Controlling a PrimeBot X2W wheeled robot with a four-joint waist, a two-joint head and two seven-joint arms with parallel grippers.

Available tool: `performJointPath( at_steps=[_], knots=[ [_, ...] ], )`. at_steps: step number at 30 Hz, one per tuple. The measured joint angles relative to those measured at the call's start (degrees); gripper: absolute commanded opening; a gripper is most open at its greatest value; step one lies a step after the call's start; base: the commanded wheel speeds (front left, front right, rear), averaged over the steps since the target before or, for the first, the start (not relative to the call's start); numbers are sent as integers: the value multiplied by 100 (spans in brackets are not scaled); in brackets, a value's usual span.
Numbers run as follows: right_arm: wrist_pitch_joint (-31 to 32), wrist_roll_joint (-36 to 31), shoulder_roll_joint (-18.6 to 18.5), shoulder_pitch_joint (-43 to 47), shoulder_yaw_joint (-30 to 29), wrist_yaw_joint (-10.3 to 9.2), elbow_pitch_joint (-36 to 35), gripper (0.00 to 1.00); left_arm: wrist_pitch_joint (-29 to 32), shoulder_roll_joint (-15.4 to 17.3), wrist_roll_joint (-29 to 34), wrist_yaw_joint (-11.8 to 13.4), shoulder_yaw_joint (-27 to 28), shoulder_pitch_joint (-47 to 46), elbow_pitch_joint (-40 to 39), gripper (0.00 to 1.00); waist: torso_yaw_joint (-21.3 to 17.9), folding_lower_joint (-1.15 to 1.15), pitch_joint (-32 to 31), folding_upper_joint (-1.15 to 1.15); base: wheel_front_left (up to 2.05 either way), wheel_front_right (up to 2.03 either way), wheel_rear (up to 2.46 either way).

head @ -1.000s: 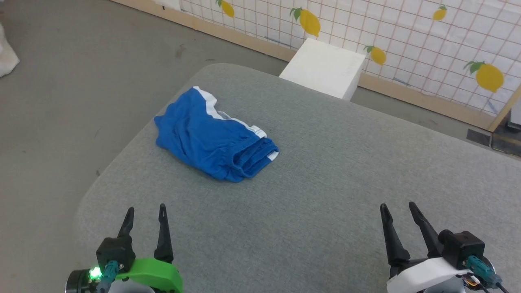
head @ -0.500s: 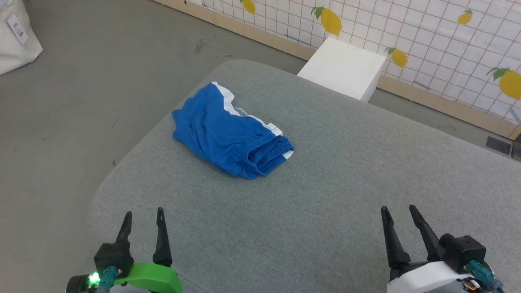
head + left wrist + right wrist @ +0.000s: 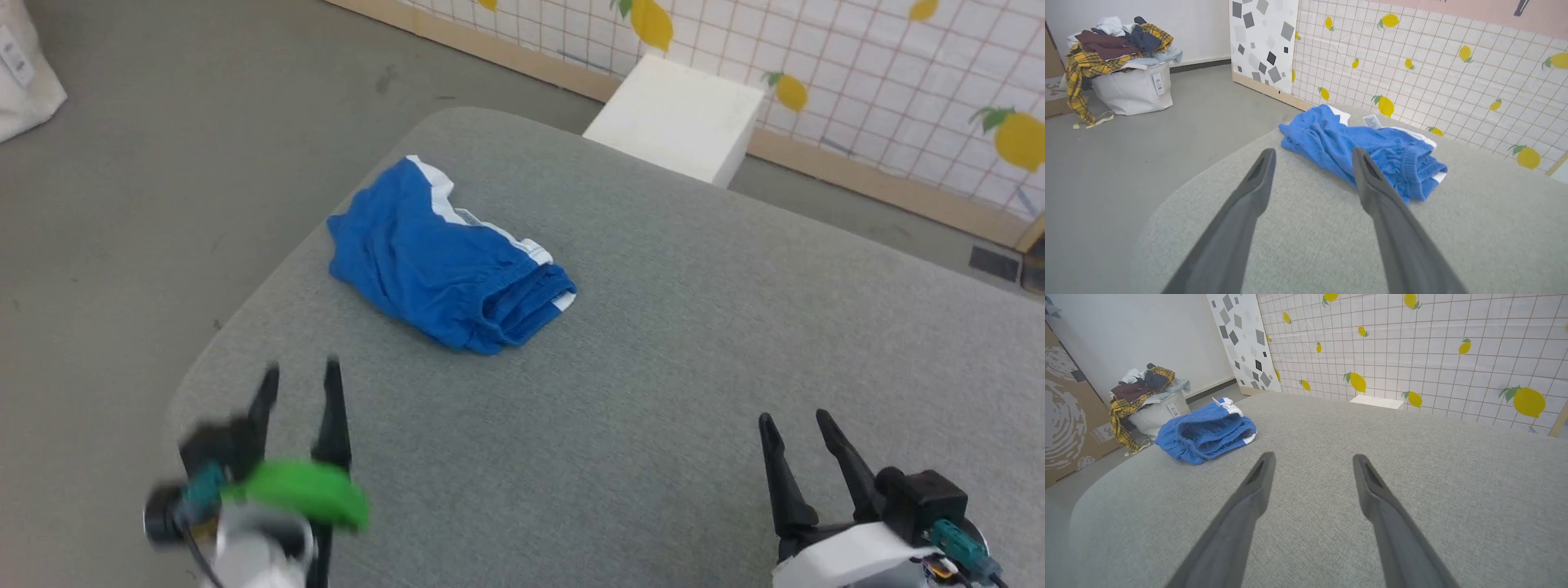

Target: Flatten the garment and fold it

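The garment [image 3: 445,265], bright blue shorts with a white waistband, lies bunched near the far left corner of the grey padded table [image 3: 669,327]. It also appears in the left wrist view [image 3: 1367,151] and the right wrist view [image 3: 1206,430]. My left gripper [image 3: 300,377] is open and empty, hovering above the table's near left part, short of the shorts and blurred by motion. In the left wrist view its fingers [image 3: 1255,183] straddle the shorts' near edge from a distance. My right gripper [image 3: 792,420] is open and empty at the near right, far from the shorts.
A white block [image 3: 678,118] stands on the floor behind the table, against a lemon-patterned grid wall [image 3: 857,82]. A white bin heaped with clothes [image 3: 1126,77] sits on the floor to the left. The table's rounded left edge [image 3: 204,367] lies close to my left gripper.
My left gripper has risen and moved forward toward the shorts. The right gripper has stayed put. The camera has shifted slightly between frames.
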Motion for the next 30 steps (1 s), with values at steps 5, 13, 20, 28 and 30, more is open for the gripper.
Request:
performJointPath(
  at_steps=[5,13,20,28,30],
  knots=[
    [-2,-188,2,-229,-5,0,4,100,720,331,-461,-337,8,-1377,684,100,-213,0,186,0,0,0,0],
    [2,-472,2,-466,-104,0,-3,100,2767,709,-1608,-485,-299,-3106,1879,100,-692,0,632,0,0,0,0],
    [3,-537,1,-519,-216,0,-21,100,3884,892,-1840,-471,-943,-3358,2679,100,-1210,1,1030,0,0,0,0],
    [2,-556,1,-606,-235,0,-24,100,3363,959,-1663,-125,-996,-3328,3261,0,-1741,1,1358,0,0,0,0],
    [2,-555,-1,-605,-225,0,-7,100,3118,937,-1663,-146,-991,-3337,3253,0,-1746,1,1342,0,0,0,0]
  ],
)
